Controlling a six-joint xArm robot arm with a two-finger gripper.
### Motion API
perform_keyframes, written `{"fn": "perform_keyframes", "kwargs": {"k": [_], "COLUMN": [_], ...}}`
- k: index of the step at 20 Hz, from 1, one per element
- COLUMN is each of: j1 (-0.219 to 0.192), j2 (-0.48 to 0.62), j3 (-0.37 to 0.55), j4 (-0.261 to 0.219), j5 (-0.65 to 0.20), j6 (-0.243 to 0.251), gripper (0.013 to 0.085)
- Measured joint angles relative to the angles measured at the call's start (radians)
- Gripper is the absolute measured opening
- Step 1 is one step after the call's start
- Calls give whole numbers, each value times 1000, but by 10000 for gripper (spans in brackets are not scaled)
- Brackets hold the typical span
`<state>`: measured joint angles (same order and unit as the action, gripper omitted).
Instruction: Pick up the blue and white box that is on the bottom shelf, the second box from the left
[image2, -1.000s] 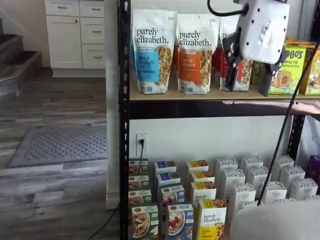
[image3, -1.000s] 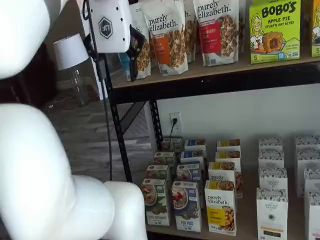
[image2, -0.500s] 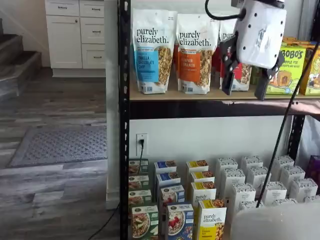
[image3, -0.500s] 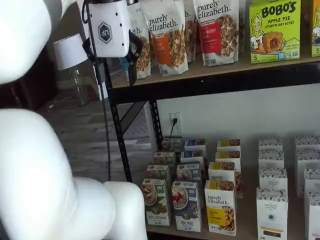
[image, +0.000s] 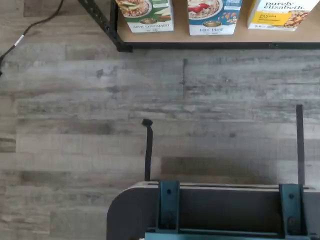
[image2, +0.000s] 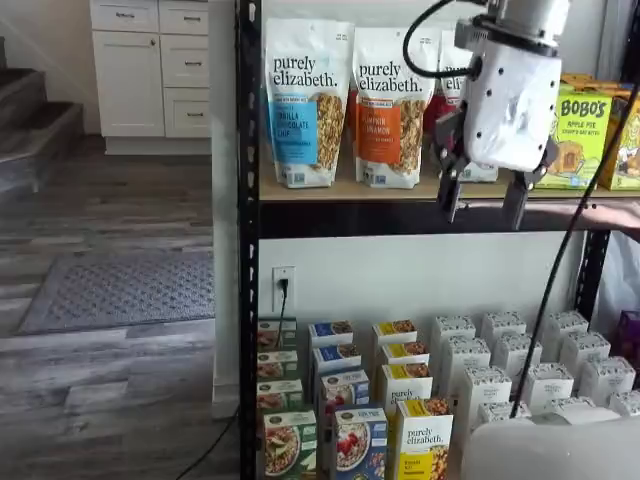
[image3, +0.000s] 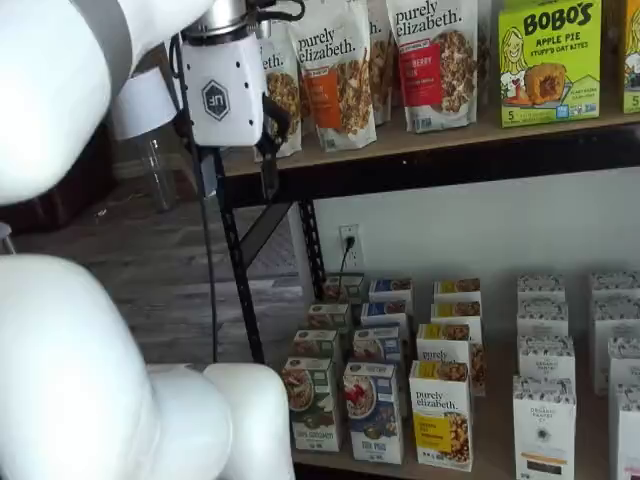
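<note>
**Claw drops lower, box untouched below**

Since a second ago the claw (image2: 482, 203) has sunk to the upper shelf's edge, its fingers spread open and empty. The blue and white box (image2: 358, 443) stands well below it on the bottom shelf (image3: 490, 440), between one green box (image2: 289, 443) and one yellow box (image2: 424, 441).

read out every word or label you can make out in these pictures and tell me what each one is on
"purely elizabeth." on the granola bags along the upper shelf.
"BOBO'S APPLE PIE" on the green box.
"purely elizabeth." on the yellow box on the bottom shelf.
"UF" logo on the gripper.
Blue and white box: print too small to read.
</note>
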<state>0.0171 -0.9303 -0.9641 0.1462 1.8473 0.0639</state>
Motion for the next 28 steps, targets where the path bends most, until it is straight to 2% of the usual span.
{"fn": "perform_keyframes", "kwargs": {"k": [3,7,11,15,24,28], "j1": [11,-21,-23,1,27,61], "j2": [-11,2,18,33,61,71], "j3": [47,87,111,143,239,286], "j4": [-12,1,0,-14,14,5], "j5": [-58,-118,-160,-223,-374,-448], "j6": [1,-34,-43,-29,-23,0], "gripper": [850,850,850,850,850,850]}}
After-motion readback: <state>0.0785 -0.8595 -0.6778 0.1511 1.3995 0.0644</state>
